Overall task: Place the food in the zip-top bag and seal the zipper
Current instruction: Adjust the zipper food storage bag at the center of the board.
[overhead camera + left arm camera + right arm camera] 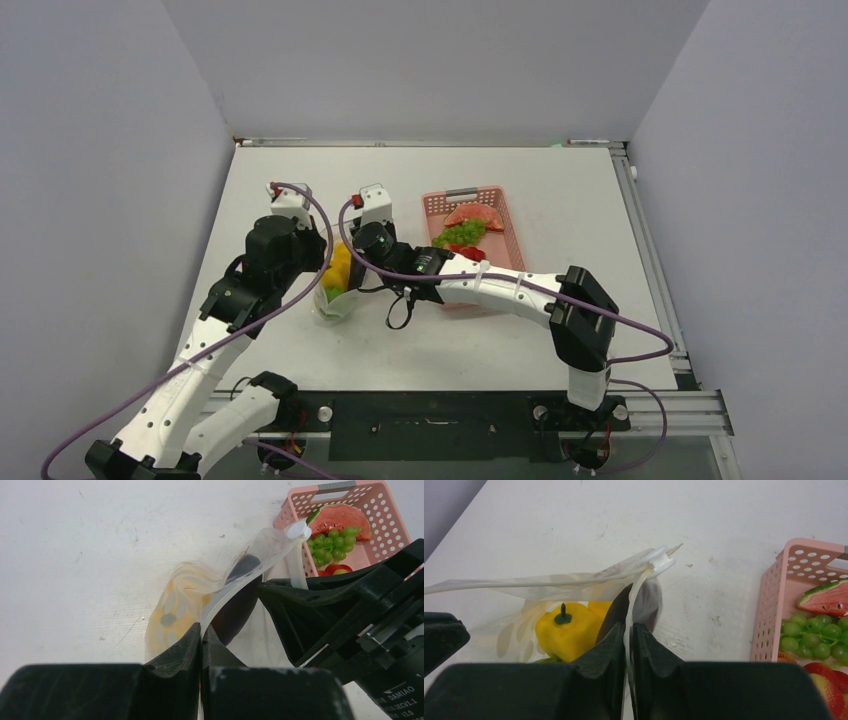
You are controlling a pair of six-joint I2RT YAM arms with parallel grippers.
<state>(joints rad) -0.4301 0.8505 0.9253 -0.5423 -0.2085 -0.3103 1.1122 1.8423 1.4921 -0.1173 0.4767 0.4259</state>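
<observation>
The clear zip-top bag point(338, 296) stands between the two grippers on the white table. Inside it I see a yellow bell pepper point(568, 627), a dark purple eggplant point(235, 607) and a bit of green point(545, 659). My left gripper point(201, 630) is shut on the zipper strip point(250, 575) at the bag's mouth. My right gripper point(629, 629) is shut on the same strip point(635, 595), just below the white slider point(660, 560). The slider also shows in the left wrist view point(297, 530), at the strip's far end. In the top view the grippers are on either side of the bag.
The pink slotted basket point(510, 235) stands just right of the bag. It holds a watermelon slice point(826, 597), green grapes point(814, 637) and red pieces point(824, 677). The right arm's black body point(340, 615) fills the right of the left wrist view.
</observation>
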